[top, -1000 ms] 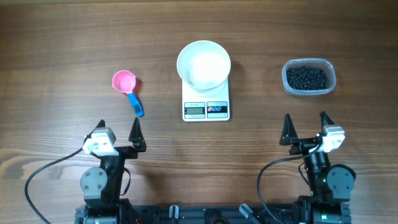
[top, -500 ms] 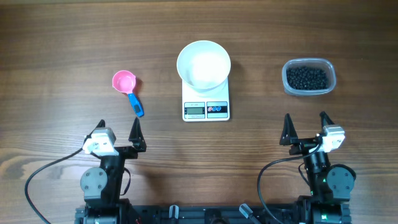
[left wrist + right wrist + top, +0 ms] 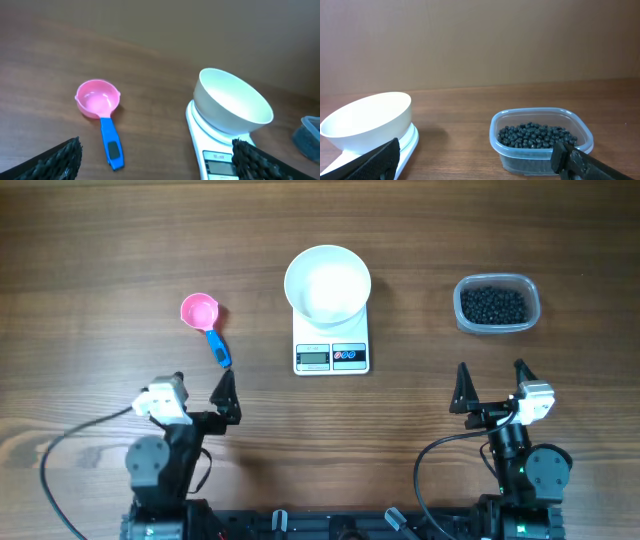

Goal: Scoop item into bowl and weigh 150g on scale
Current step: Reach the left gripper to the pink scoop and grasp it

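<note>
Nothing has been scooped yet: the bowl (image 3: pixel 327 285) is empty and the scoop (image 3: pixel 106 127) lies untouched on the desk (image 3: pixel 100 240), so the task stands at its opening step, fetching the scoop. Both tools are released and hold nothing. The left gripper (image 3: pixel 202 385) hangs by the near edge with its jaws spread, just short of the scoop's handle end, and the right gripper (image 3: pixel 491 375) waits equally wide nearer the right edge.

The next move likely falls to the left arm. It has to come down over the thin blue handle and close on it squarely (the handle lies flat and slightly slanted, so the wrist must match that angle).

The scoop is smooth plastic, a round pink cup on a blue strip. The bowl is plain, glossy white and deep, with sloping walls. It sits on the rear of the scale (image 3: pixel 332 356), a flat white rectangle at mid-desk; its grey display is too small to read.

The beads (image 3: pixel 537 135) are small, round and matte black. They form a loose grainy heap in a clear, round-cornered tub (image 3: pixel 530 156) toward the right edge, well apart from the scoop.
</note>
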### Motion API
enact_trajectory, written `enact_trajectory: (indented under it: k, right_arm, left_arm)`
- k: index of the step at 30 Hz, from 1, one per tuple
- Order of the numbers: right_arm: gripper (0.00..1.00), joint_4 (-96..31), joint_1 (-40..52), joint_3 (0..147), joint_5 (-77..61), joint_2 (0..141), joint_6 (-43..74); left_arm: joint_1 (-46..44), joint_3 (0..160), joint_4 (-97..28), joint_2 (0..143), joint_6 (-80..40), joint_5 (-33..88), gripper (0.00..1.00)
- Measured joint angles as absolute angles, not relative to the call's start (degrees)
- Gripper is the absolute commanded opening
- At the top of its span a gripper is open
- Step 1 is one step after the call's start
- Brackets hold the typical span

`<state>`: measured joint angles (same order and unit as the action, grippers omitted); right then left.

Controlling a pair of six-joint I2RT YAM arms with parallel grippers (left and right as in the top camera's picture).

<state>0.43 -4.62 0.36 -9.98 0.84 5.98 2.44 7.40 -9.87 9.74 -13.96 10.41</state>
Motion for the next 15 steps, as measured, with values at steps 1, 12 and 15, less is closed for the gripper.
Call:
enact_trajectory:
  k: [1, 12, 15]
  right_arm:
    - [1.0, 0.4, -4.62, 0.36, -9.98, 0.84, 5.98]
    - [1.0, 0.38, -4.62, 0.36, -9.98, 0.91, 5.98]
    - [1.0, 0.43, -4.62, 0.36, -9.98, 0.91, 6.0]
  left_arm:
    - [2.44, 10.39, -10.81, 13.41, -14.26, 10.61, 1.0]
    - [2.44, 58.08, -44.6, 60.36, -15.2, 13.61, 1.0]
    - [2.46, 67.13, -46.17, 69.73, -15.22, 13.58, 1.0]
